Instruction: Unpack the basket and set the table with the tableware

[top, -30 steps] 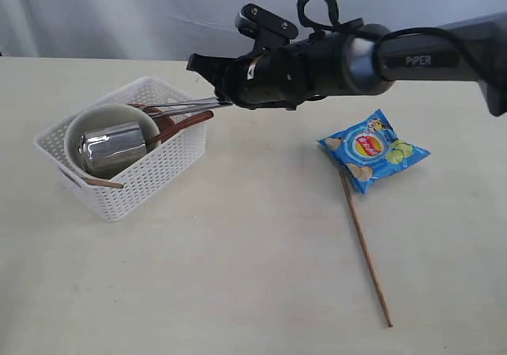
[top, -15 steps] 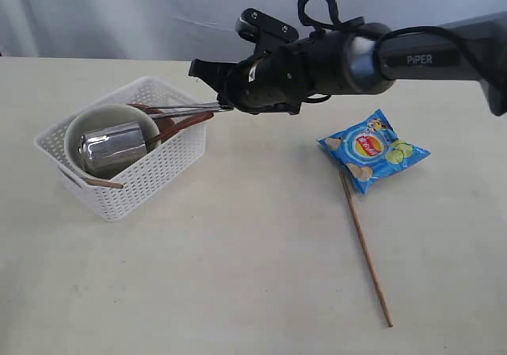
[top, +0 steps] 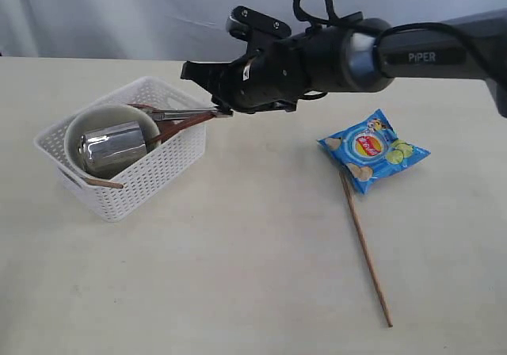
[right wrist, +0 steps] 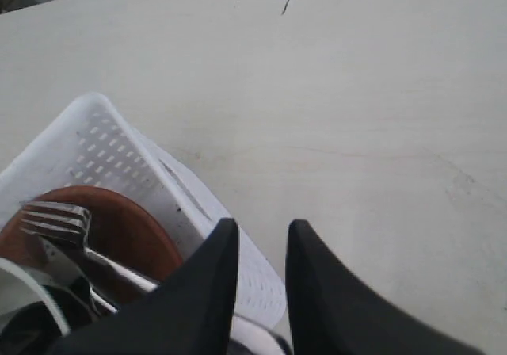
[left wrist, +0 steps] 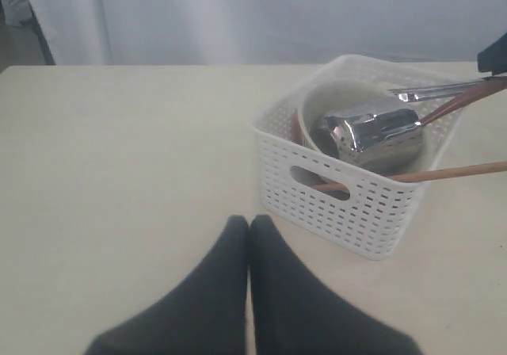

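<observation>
The white basket stands on the table at the left. It holds a cream bowl with a steel cup lying in it, a reddish-brown plate, a dark red spoon, a fork and one chopstick. My right gripper hovers at the basket's far right corner, over the steel handles. Its fingers stand apart above the basket rim, and whether they touch a handle is hidden. My left gripper is shut and empty, short of the basket.
A blue chip bag lies right of centre. A second wooden chopstick lies on the table from below the bag toward the front. A pale curtain backs the far edge.
My right gripper has shifted a little left toward the basket's corner. The steel handles in the basket have shifted; the bag and the chopstick have stayed put.
</observation>
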